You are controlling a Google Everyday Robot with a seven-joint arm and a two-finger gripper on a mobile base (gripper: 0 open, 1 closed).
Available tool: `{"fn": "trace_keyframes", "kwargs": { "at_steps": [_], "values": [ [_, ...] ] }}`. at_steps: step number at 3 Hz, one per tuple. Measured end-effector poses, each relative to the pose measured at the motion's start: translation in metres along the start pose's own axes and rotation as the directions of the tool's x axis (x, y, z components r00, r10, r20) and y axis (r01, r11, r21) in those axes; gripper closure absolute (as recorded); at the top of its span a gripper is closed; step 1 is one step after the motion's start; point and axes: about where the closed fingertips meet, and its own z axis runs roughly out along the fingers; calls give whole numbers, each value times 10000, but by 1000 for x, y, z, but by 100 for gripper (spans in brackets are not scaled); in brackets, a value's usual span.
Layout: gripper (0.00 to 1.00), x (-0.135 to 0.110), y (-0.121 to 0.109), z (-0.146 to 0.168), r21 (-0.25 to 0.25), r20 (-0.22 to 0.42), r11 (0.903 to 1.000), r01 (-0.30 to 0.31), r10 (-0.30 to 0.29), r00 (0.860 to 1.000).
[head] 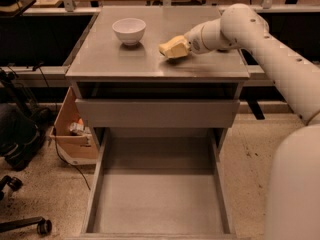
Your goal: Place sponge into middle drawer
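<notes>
My gripper [174, 48] is at the end of the white arm, which reaches in from the right. Its cream-yellow tip sits low over the grey cabinet top [125, 64], to the right of the white bowl [129, 30]. I cannot make out the sponge as a thing apart from the gripper; it is hidden or merged with the yellow tip. The middle drawer [160, 204] is pulled far out at the bottom of the view. It is a long grey tray with a bare flat floor and thin side walls.
A drawer with a plain grey front panel [157, 113] sits just under the cabinet top, slightly out. A cardboard box [75, 134] and cables lie on the floor to the left, with a chair base [20, 219] at the lower left. Tables stand behind the cabinet.
</notes>
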Motion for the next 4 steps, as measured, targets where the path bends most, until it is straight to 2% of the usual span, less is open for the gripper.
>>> {"fn": "trace_keyframes", "kwargs": {
  "at_steps": [1,2,3,4],
  "values": [
    [86,-10,31,-32,-642,309,9973,368,-349,9989],
    [100,-7,68,-63,-1605,545,9862,400,-316,9980],
    [100,5,115,-103,-3069,650,9518,15,193,9977],
    [100,5,115,-103,-3070,650,9517,16,193,9977]
  ]
}}
